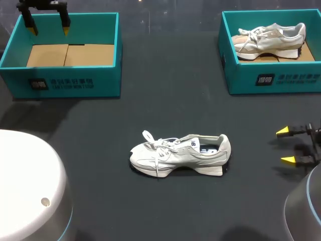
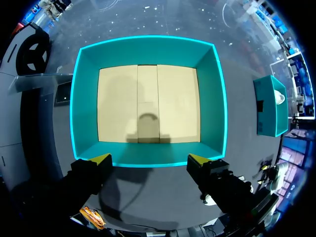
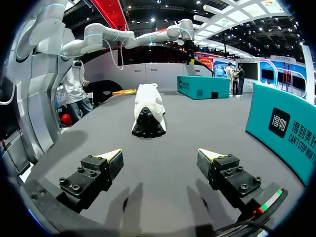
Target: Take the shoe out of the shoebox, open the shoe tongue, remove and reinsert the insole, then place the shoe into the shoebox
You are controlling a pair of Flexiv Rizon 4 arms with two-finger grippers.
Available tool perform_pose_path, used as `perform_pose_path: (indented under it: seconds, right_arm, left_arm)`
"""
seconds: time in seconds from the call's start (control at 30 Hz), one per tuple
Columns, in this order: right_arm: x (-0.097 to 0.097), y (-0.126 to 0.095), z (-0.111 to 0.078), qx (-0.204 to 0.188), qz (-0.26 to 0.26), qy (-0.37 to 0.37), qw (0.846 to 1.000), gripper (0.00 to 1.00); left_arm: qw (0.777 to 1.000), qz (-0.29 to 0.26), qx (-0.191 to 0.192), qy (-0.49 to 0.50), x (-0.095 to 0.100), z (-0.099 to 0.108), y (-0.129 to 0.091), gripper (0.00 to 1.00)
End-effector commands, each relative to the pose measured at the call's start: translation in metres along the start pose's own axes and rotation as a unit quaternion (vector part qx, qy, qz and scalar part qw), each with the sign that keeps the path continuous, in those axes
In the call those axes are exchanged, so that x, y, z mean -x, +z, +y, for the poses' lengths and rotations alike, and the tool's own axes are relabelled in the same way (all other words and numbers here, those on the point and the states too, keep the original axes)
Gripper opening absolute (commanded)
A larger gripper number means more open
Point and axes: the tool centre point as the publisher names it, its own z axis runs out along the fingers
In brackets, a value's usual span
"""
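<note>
Sneakers, we count two, pale, laced: loose sneaker point(image 1: 180, 153), boxed sneaker point(image 1: 273, 37). Two teal rectangular boxes: left shoebox point(image 1: 75, 83), right shoebox point(image 1: 301, 78). Left gripper point(image 1: 48, 29), right gripper point(image 1: 287, 146) gape apart.

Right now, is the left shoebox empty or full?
Empty. The left shoebox shows only its bare cardboard floor; one shoe lies on the table.

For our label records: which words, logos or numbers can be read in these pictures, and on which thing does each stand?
On the left shoebox, front wall: a dark logo and white print, too small to read.
On the right shoebox, front wall: the logo 得物, Chinese print and the words CAN'T STOP WON'T; the right wrist view cuts it off.
On the shoe on the table: a small dark mark, unreadable.
No numbers or signs.
</note>
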Motion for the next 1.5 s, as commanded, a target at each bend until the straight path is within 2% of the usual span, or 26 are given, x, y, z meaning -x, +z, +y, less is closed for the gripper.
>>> perform_pose_path:
  seconds: [0.03, 1.1, 1.5]
  right_arm:
    - [-0.004, 0.006, 0.006, -0.011, -0.01, 0.001, 1.0, 1.0]
    - [-0.01, 0.07, 0.022, -0.001, -0.035, 0.021, 0.999, 1.0]
    - [-0.023, 0.094, 0.029, 0.007, -0.047, 0.01, 0.999, 1.0]
  left_arm:
    - [1.0, -0.001, 0.0, 0.0, 0.0, 0.0, 0.0, 1.0]
    - [1.0, -0.001, 0.0, 0.0, 0.0, 0.0, 0.0, 1.0]
    - [1.0, -0.001, 0.0, 0.0, 0.0, 0.0, 0.0, 1.0]
